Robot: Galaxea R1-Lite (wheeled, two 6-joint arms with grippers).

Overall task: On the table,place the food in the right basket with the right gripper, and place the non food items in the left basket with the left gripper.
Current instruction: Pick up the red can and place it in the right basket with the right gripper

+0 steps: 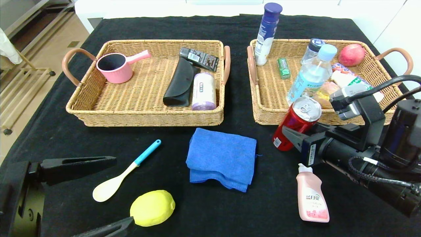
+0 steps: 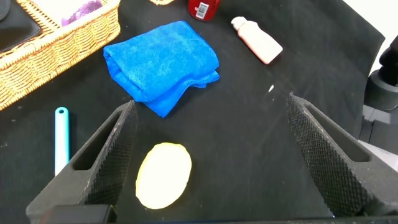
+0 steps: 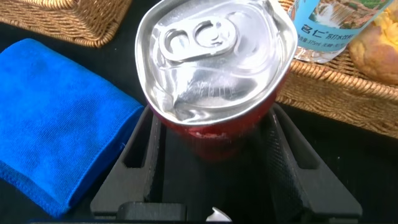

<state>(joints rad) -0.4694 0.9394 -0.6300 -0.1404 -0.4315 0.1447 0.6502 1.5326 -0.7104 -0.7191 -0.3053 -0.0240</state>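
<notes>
Head view first: the table (image 1: 49, 125) fills the frame under its black cloth. The left basket (image 1: 144, 113) sits upper left of centre, holding a pink saucepan (image 1: 115, 67), a black case (image 1: 179, 84) and a pale roll (image 1: 204, 91). The right basket (image 1: 273, 110) sits upper right, with a clear water bottle (image 1: 310, 77), a red apple (image 1: 351, 55), a tall white bottle with a dark cap (image 1: 267, 33) and some packets inside.

At right centre of the frame the right gripper (image 1: 289, 135) reaches in from the right edge, its two black fingers closed snugly on the red drink can (image 1: 297, 123). The can leans, silver top toward the basket's near wall, and stands just in front of it. In the right wrist view the can (image 3: 214, 74) sits squarely between the fingers (image 3: 134, 165), one at each side of its body.

Lower down, the folded blue cloth (image 1: 222, 158) lies at centre, the small pink bottle (image 1: 310, 196) on its side toward lower right, and the spoon (image 1: 123, 172) with its teal handle at lower left.

The left gripper (image 1: 98, 194) waits at the lower left corner, fingers spread wide and holding nothing. The yellow lemon (image 1: 153, 207) lies on the cloth near the lower fingertip; in the left wrist view the lemon (image 2: 163, 175) shows between the open fingers (image 2: 109, 155), nearer one, with no contact that I can make out.
</notes>
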